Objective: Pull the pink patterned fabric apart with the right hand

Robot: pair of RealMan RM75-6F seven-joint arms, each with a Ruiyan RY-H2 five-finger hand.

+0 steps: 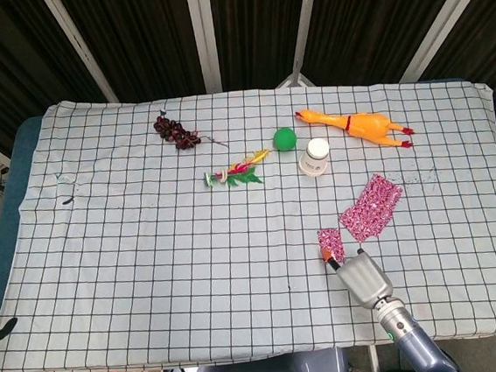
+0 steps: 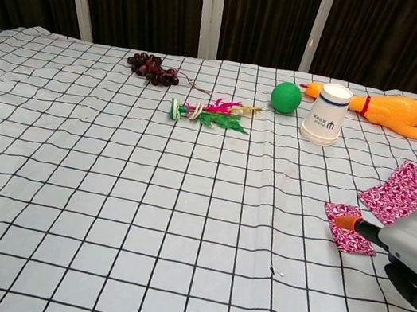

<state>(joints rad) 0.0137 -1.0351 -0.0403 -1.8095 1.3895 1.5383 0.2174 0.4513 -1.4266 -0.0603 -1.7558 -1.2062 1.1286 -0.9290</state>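
The pink patterned fabric lies in two pieces on the checked tablecloth. The larger piece [image 1: 371, 207] [image 2: 404, 193] sits at the right. The small piece [image 1: 330, 243] [image 2: 349, 228] lies flat, a gap away to its near left. My right hand [image 1: 359, 276] [image 2: 410, 252] is at the small piece, fingers apart, with an orange-tipped finger [image 2: 344, 223] on top of it. The hand's body hides the rest of the fingers. Of my left hand, only a dark fingertip shows, at the left edge of the head view.
A white paper cup [image 1: 315, 157], green ball [image 1: 285, 138] and yellow rubber chicken [image 1: 358, 125] lie beyond the fabric. Dark grapes [image 1: 177, 131] and a feathered toy [image 1: 234, 175] sit further left. The table's front edge [image 1: 247, 355] runs just behind my hand.
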